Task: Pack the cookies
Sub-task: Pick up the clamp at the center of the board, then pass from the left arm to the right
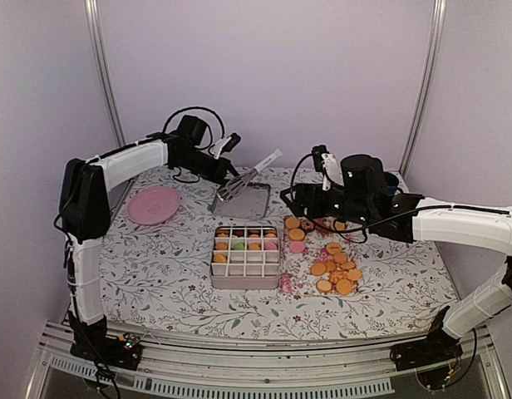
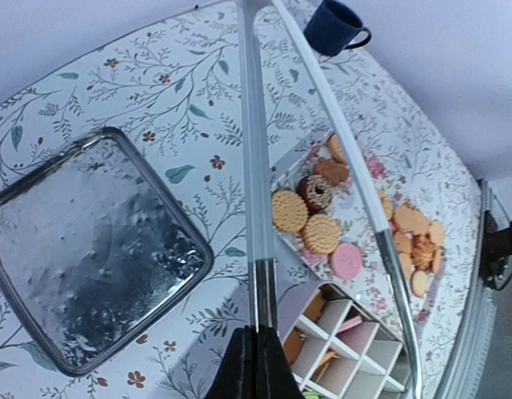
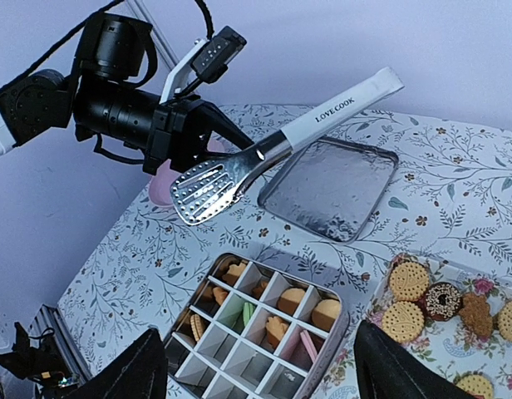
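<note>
At the middle of the flower-printed tablecloth point(image 1: 156, 266) sits a pale, rectangular box point(image 1: 246, 278) divided by thin walls into a grid of square cells. Its far rows hold cookies standing on edge: mostly golden-orange, with one green and one pink. Just right of the box lies a flat rectangular tray point(image 3: 484, 285) with a rose print. The rest of the cookies point(image 1: 335, 270) are on it, a loose heap of orange discs at the near end. At the far end are a few round biscuits with dotted, embossed faces, a dark ring-shaped one with sprinkles, and a smooth pink one.

Beyond the box rests a shallow square metal tray point(image 1: 252, 204) with rounded corners and a dimpled, shiny floor. Above it the left gripper point(image 1: 227, 173) holds a pair of tongs point(image 1: 249, 174), its dark fingers point(image 2: 256, 370) pinched together on one of the two arms. The tongs have broad, perforated steel blades and long white handles printed LOVE COOK, and they slant up to the right with the blades lowest.

On the right, the right gripper point(image 1: 289, 198) reaches in over the far end of the rose tray. In its wrist view the two black fingers point(image 3: 148, 366) are spread wide apart with nothing between them.

Far left on the cloth lies a round pink plate point(image 1: 154, 204), smooth and matte. A dark blue cup point(image 2: 337, 25) stands at the far right.
</note>
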You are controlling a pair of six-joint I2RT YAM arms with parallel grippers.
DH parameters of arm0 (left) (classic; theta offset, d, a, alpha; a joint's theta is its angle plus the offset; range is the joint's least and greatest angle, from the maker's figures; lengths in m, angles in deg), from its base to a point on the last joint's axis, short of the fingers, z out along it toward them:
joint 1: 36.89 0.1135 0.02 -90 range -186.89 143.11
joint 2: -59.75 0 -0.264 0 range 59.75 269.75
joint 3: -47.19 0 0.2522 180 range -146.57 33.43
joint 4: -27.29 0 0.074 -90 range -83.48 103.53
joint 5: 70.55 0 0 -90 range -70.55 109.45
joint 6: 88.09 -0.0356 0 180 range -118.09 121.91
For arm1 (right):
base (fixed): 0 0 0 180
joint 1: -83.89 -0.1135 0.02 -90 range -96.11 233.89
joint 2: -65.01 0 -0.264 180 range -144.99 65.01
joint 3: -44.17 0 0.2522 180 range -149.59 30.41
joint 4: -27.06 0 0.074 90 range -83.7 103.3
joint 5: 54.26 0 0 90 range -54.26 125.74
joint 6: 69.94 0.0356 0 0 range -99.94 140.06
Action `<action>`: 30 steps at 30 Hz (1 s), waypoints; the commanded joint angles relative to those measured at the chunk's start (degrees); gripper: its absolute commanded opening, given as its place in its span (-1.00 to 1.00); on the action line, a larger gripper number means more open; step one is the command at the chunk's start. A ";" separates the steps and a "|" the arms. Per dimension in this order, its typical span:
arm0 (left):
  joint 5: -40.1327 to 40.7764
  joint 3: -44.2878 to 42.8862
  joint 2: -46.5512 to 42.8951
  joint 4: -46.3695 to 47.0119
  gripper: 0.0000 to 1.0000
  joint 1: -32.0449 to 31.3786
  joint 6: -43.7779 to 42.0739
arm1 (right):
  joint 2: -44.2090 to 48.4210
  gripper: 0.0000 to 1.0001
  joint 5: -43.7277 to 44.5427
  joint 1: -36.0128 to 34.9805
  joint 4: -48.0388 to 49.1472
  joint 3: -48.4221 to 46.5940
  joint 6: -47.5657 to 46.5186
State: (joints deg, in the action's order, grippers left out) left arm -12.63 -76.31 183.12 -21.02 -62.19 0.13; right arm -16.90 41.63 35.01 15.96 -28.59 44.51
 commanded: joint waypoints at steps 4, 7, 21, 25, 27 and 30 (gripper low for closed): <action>-24.37 10.18 -9.96 8.66 -1.00 3.67 8.39 | 2.08 0.87 -14.52 3.30 14.62 5.67 5.19; -34.17 17.75 -16.02 16.63 -1.00 3.60 13.54 | 1.15 0.98 -17.62 3.72 21.24 6.42 5.88; -37.57 34.54 -29.67 27.10 -1.00 -0.72 8.65 | -8.20 0.98 -33.54 5.64 38.18 1.35 14.20; -33.10 34.73 -30.07 23.05 -1.00 -1.92 2.99 | -9.53 0.98 -37.74 5.62 40.95 0.99 15.83; -31.31 34.93 -30.18 22.26 -1.00 -2.46 1.27 | -10.26 0.98 -40.05 5.62 43.54 1.09 17.02; -28.49 34.77 -30.50 20.52 -1.00 -3.56 -1.98 | -11.04 0.98 -41.56 5.64 43.90 0.62 18.16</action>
State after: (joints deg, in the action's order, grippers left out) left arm -45.26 -42.03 154.29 2.19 -63.85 4.78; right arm -26.32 4.93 40.41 55.15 -26.21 59.96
